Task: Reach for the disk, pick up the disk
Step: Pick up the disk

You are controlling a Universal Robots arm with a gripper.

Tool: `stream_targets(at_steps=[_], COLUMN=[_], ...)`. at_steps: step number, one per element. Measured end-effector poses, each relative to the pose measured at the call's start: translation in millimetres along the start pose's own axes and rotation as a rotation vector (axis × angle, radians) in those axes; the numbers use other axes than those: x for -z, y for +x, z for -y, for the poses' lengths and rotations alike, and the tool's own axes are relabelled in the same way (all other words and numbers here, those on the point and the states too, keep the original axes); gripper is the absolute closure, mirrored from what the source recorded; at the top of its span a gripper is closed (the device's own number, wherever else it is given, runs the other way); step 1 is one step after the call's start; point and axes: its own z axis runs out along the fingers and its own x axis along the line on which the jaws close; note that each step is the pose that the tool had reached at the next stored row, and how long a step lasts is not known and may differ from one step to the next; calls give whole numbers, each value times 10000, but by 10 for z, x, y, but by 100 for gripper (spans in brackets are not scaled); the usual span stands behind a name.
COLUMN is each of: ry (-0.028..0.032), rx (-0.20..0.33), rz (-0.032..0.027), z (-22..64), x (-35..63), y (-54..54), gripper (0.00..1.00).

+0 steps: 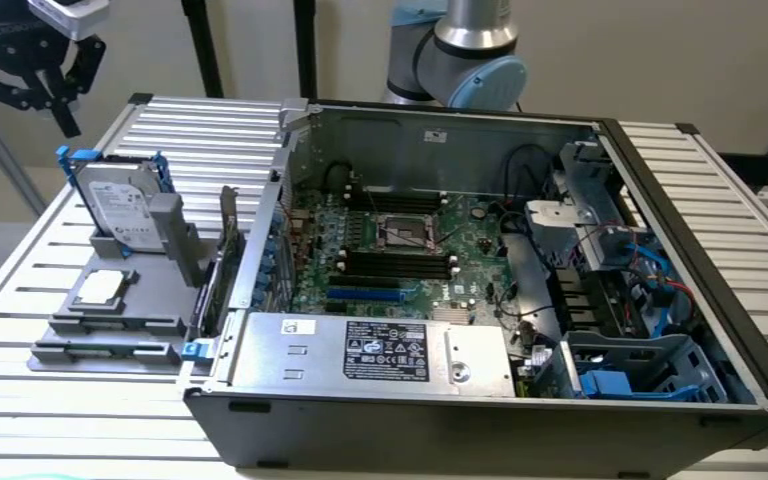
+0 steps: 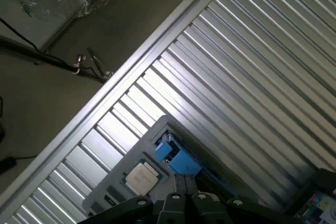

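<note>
Hanging closed and empty, the claw (image 1: 35,92) is well above the upright disk (image 1: 123,205)

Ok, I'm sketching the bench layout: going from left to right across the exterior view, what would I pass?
The disk in its blue frame → motherboard inside the open computer case → drive bay with blue clips → bare slats of the table.
</note>
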Motion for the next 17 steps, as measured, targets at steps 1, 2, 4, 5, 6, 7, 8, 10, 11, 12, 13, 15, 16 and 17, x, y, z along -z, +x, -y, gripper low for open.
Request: stream_targets(at_steps=[1,2,4,5,6,7,8,10,11,12,13,15,16,17], ry=[-2,-3,-6,-8,-9,-11,-12,-15,-17,-18,-20,-23,-25,-26], rx=[181,359,720,915,1097,1275,1451,1815,2006,2179,2361,2724,2904,3094], rz=[-5,-11,-21,-27,-33,-38,-43,-54,-59,-64,-70,-82,-87,-92], z=[0,0,0,0,0,0,0,0,0,0,0,0,0,0], x=[0,0,0,0,0,0,0,-1,-1,-2,-2,-2,-2,-3], y=[0,0,0,0,0,0,0,0,0,0,0,0,0,0], gripper=[89,89,89,89,89,89,89,89,89,89,89,89,89,89])
